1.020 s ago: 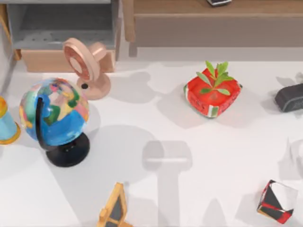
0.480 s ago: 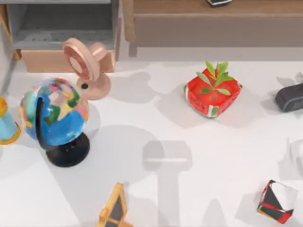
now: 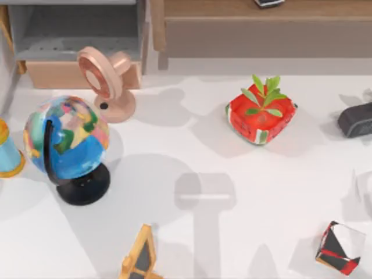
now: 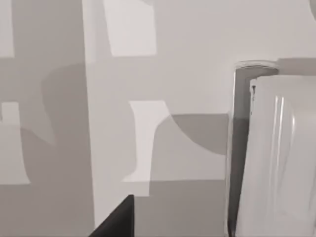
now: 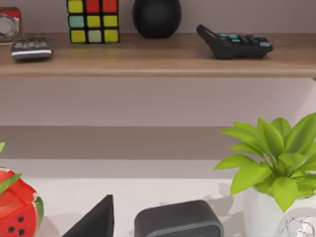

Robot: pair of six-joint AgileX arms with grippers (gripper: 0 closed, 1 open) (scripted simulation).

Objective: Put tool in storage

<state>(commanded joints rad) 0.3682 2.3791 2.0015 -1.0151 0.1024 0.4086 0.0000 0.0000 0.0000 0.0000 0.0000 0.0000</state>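
Near mid-desk, only shadows and patches of light lie between globe (image 3: 65, 137) and cube (image 3: 340, 247). Neither end effector's state can be told. Its thin, glassy shape could slip a pinch.

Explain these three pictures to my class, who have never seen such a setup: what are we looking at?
A simulated two-armed AgileX robot works at a white table. One picture looks down from above; the other two come from cameras on each arm's wrist. On the table stand a globe, a pink fan, a red planter, a cube and an orange-framed triangle. The small pale strip mid-table is only light between shadows. The grey open storage box sits at the back left.
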